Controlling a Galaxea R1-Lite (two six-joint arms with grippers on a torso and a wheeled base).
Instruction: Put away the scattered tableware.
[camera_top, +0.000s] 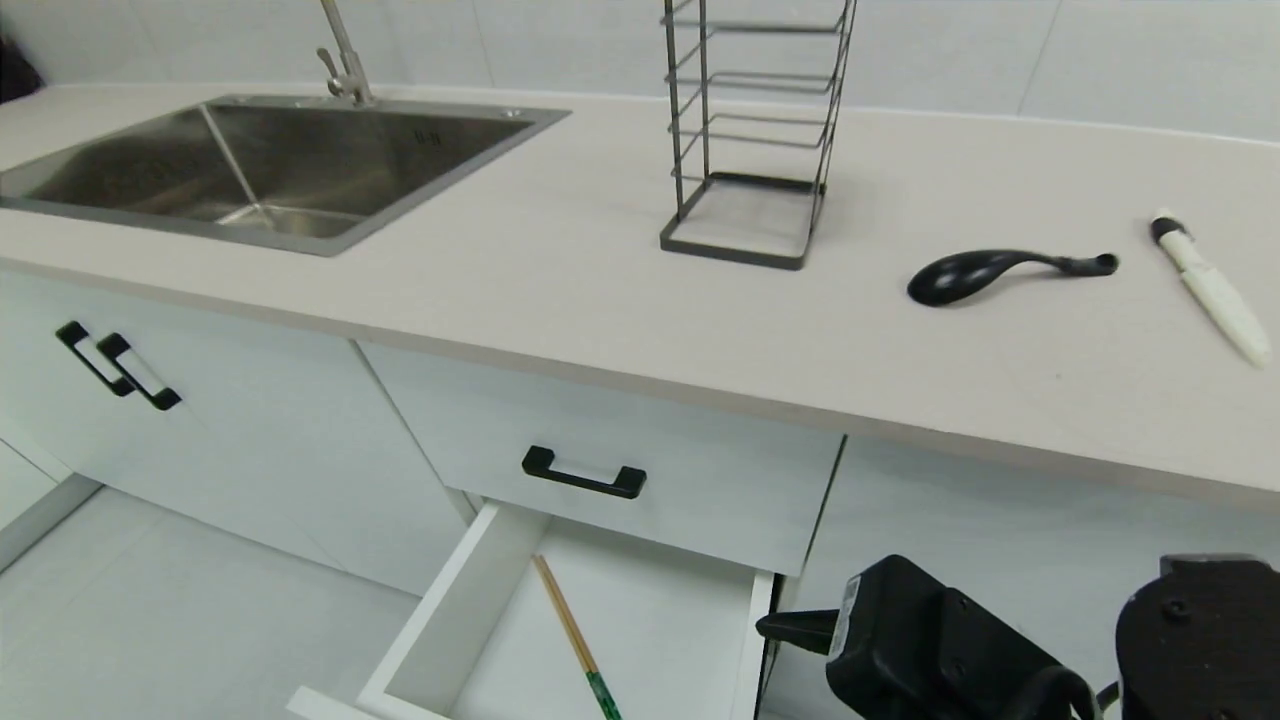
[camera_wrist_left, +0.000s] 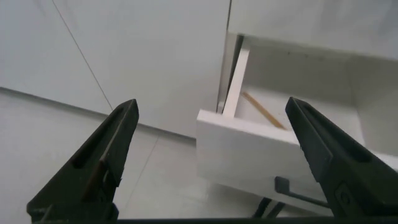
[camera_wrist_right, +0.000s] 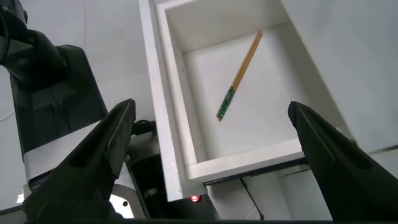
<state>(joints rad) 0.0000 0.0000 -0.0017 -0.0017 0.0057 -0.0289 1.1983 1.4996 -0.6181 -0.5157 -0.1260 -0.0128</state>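
Observation:
A black spoon (camera_top: 985, 272) lies on the counter at the right. Beside it, near the right edge, is a white knife with a black end (camera_top: 1212, 290). Below the counter a white drawer (camera_top: 470, 600) stands pulled out, with a pair of wooden chopsticks (camera_top: 577, 638) lying inside. My right gripper (camera_wrist_right: 211, 106) hangs open above that drawer (camera_wrist_right: 165, 118), empty, with the chopsticks (camera_wrist_right: 239, 76) under it. My left gripper (camera_wrist_left: 211, 102) is open and empty, low down, facing the drawer's front (camera_wrist_left: 242, 146) from outside; the chopsticks (camera_wrist_left: 264, 111) show past the drawer's side.
A steel sink (camera_top: 330, 245) with a faucet (camera_top: 345, 60) is set into the counter at the left. A tall black wire rack (camera_top: 755, 130) stands mid-counter. Above the open drawer is a closed one with a black handle (camera_top: 583, 475). Cabinet doors with handles (camera_top: 115, 365) are at the left.

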